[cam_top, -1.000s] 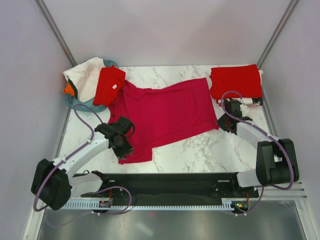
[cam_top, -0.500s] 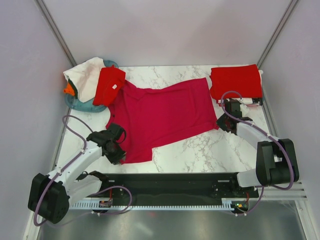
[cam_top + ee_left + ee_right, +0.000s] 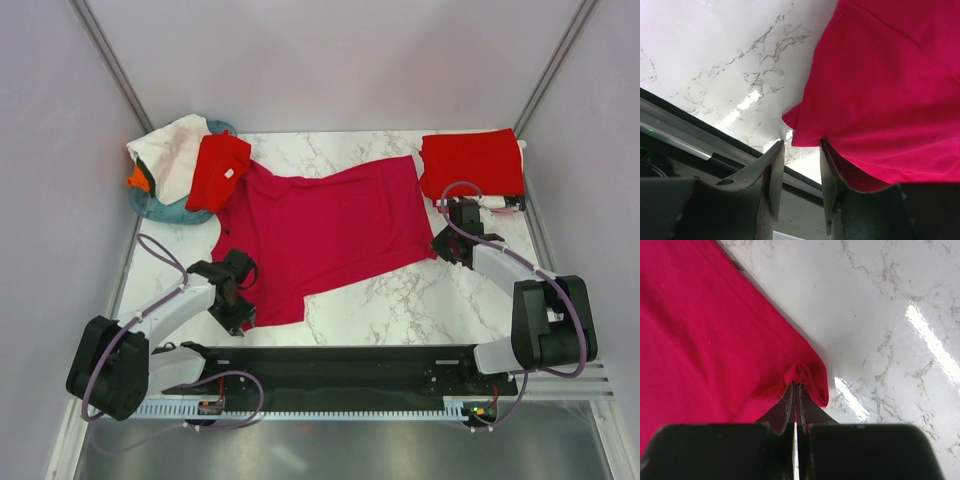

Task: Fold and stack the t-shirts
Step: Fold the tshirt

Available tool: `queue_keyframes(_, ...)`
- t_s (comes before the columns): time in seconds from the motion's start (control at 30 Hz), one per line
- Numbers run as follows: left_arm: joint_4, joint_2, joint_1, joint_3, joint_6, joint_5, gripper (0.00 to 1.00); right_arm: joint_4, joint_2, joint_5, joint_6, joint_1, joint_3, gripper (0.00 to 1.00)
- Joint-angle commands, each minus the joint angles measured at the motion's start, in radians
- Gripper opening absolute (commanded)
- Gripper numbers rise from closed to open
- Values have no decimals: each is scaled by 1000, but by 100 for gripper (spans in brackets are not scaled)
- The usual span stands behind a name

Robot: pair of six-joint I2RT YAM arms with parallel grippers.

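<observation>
Top external view: the crimson shirt (image 3: 320, 235) lies spread on the table (image 3: 400, 300). The right gripper (image 3: 796, 386), at the shirt's 3 o'clock corner, is clamped on the cloth. The left gripper (image 3: 802, 145), at 7 o'clock, has its jaws parted at the hem corner.

Crimson collared t-shirt (image 3: 320, 235) spread flat centrally, folded red t-shirt (image 3: 472, 165) at far right

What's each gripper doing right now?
Left gripper: open, jaws either side of the crimson shirt corner, not clamped.
Right gripper: closed, pinching the crimson shirt's edge.
</observation>
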Motion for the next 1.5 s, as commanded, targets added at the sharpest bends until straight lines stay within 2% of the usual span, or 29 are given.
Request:
queue_keyframes(0.0,31,-1,5,-24,-91,-14,41,29,7,-18,-12,2,29,0)
queue_keyframes(0.1,32,-5,5,-31,-120,-36,36,29,2,-34,-12,2,29,0)
queue_keyframes(0.23,41,-17,3,-37,-162,-112,36,27,-8,-44,-9,2,23,0)
queue_keyframes(0.33,69,-39,3,-41,-175,-157,40,29,-16,-49,-9,2,19,0)
queue_keyframes(0.43,92,-65,3,-50,-163,-162,40,27,-22,-55,-12,2,17,0)
queue_keyframes(0.47,95,-66,3,-51,-159,-162,37,26,-27,-54,-12,2,17,0)
queue_keyframes(0.57,93,-48,3,-43,-146,-157,2,24,-34,-55,-10,2,17,0)
queue_keyframes(0.97,81,-40,3,58,-94,-25,2,-3,-57,-60,-15,4,46,0)
queue_keyframes(1.27,29,-48,16,199,-88,-45,2,-11,-48,-66,-13,2,72,0)
queue_keyframes(1.47,29,21,68,275,-54,-59,2,-17,-24,-51,-10,2,117,0)
